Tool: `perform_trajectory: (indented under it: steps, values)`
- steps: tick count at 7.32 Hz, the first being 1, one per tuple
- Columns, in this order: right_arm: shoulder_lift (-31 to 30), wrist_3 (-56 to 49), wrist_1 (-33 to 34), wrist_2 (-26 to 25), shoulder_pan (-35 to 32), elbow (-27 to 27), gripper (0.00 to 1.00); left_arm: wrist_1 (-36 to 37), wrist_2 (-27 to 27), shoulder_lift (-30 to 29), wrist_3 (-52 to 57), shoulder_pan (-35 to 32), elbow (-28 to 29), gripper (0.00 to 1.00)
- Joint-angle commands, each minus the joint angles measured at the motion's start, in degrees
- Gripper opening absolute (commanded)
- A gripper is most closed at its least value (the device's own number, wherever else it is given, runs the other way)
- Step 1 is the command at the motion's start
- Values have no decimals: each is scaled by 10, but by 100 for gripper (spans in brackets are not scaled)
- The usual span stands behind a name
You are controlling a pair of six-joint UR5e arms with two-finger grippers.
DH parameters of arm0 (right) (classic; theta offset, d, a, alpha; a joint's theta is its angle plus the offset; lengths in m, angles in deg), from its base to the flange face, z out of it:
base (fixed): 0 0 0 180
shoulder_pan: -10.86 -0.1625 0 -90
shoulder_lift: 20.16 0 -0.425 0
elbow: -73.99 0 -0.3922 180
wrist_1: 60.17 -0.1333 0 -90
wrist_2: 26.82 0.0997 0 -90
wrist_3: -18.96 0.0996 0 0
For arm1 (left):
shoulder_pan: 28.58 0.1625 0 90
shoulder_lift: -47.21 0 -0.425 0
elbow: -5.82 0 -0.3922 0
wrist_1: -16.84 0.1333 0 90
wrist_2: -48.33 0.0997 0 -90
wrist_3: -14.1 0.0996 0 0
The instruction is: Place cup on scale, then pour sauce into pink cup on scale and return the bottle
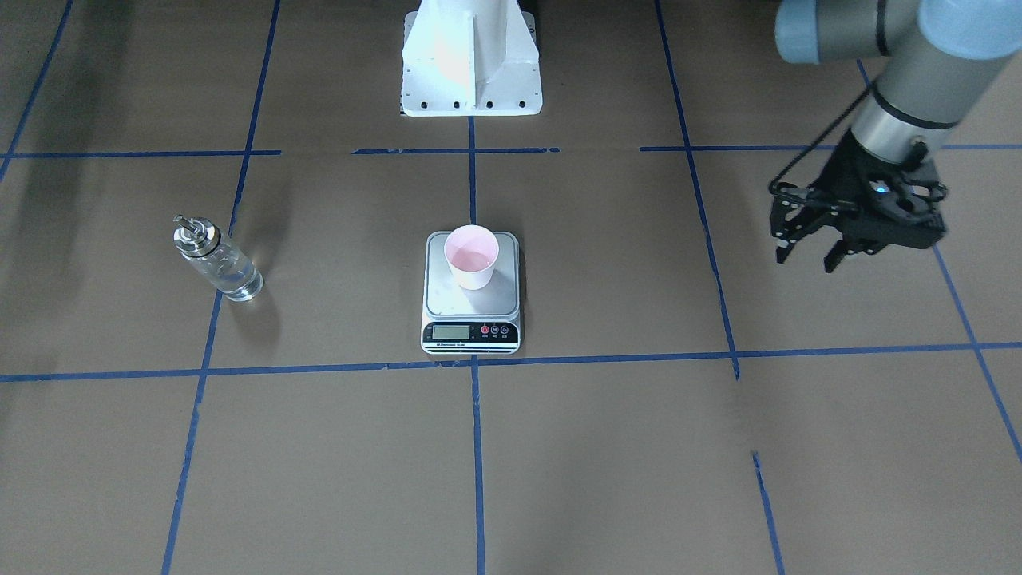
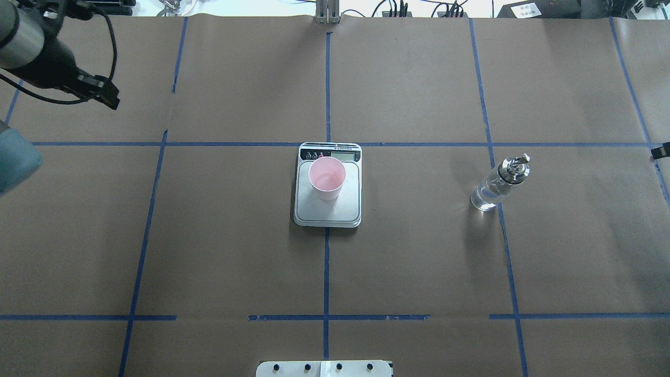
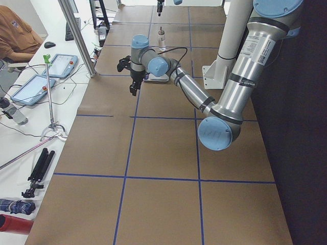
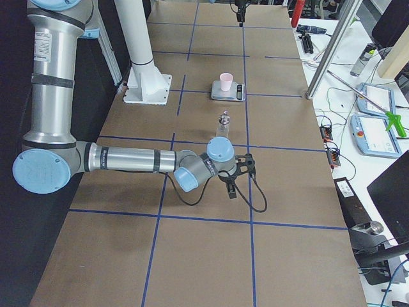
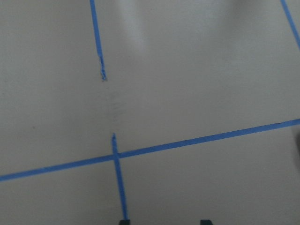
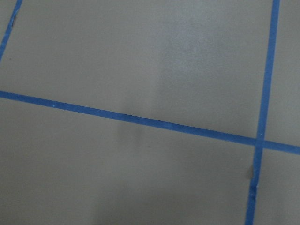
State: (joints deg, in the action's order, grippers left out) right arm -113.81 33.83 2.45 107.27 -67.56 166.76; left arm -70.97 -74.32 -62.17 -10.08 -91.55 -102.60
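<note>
Brown paper-covered table [image 2: 235, 251], blue tape grid [image 2: 326, 272], white side bench [image 3: 23, 145] with tablets [image 3: 62, 65].

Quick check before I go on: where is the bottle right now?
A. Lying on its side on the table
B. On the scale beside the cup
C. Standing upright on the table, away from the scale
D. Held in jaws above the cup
C: the bottle stands upright on the table, well apart from the scale, with no jaws on it.

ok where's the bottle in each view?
Front-facing: bottle left of centre.
Overhead: bottle right of centre.
Exterior left: bottle at top, far end.
Exterior right: bottle upper middle, nearer than the scale.
Wrist views: not in either.
Shared landmark: the scale, cup on it.
</note>
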Motion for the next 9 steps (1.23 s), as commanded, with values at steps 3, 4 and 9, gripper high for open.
perform_trajectory:
  steps: [3, 4, 9]
  values:
    - [67, -281, 279, -1, -98, 0, 100, -74, -106, 50, 288, -236, 213, 69]
    - [50, -281, 275, -1, -98, -2, 100, -69, -102, 54, 289, -266, 226, 100]
    - [40, -274, 241, 6, -99, -44, 100, -92, -101, 219, 116, -252, 64, 100]
